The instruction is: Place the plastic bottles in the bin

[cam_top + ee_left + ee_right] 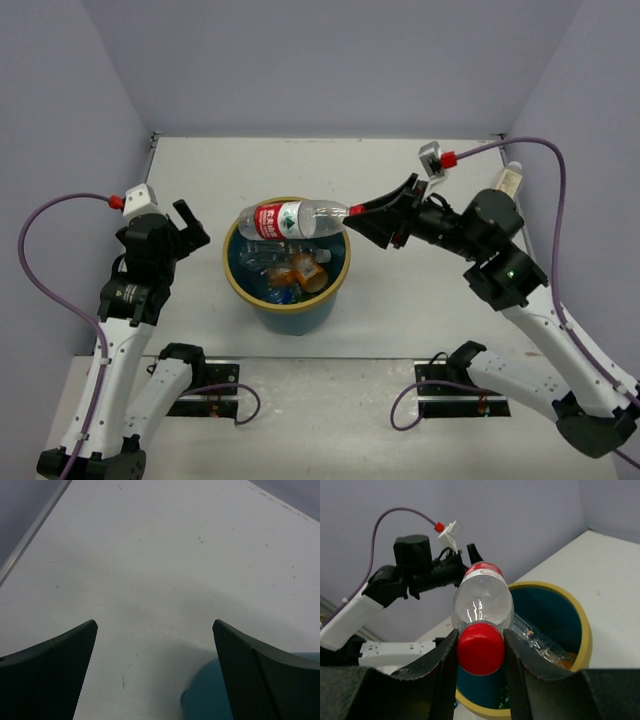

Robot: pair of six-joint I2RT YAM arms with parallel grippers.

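The right claw (481, 652) is clamped on the red cap (481, 647) of a clear bottle (482, 597) with a red label, one finger pressed against each side of the cap. The bottle juts straight out ahead of this claw, lying roughly level, and from above its body (298, 218) spans the far part of the bin's mouth, raised over the tan-yellow rim (232, 275). Below and ahead of the right claw (356, 212), inside the teal bin, lie several bottles already dropped in, among them one with an orange label (306, 268) and a crumpled clear one (258, 258). Behind this claw, past the arm's wrist and close to the side wall, a pale bottle with a white cap (510, 178) sits on the bench (420, 300). The left claw (195, 228) stands wide and holds nothing; its fingers (55, 670) hang over bare bench, with the bin's teal wall (207, 695) just beside its right finger.
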